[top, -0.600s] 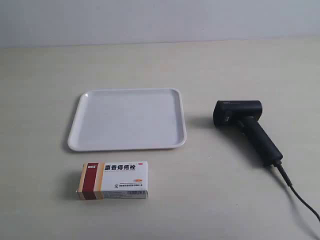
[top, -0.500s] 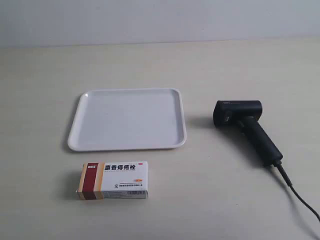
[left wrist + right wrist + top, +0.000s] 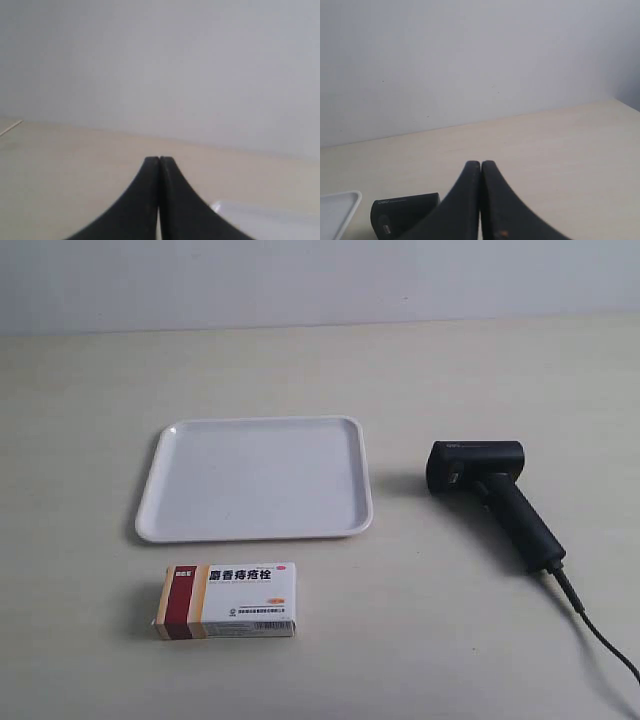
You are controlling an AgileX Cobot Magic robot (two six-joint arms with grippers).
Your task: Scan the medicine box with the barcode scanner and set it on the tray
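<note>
Both grippers were pressed fully closed on nothing, the left gripper (image 3: pixel 159 161) and the right gripper (image 3: pixel 480 165) each raised over the pale beige table (image 3: pixel 90 380) before a plain grey-white wall (image 3: pixel 320 280). The medicine box (image 3: pixel 227 600) lay flat just near of the white tray (image 3: pixel 150 510), apart from its rim. The barcode scanner (image 3: pixel 490 495) lay on its side to the tray's right, its cable (image 3: pixel 600 635) trailing toward the near right.
</note>
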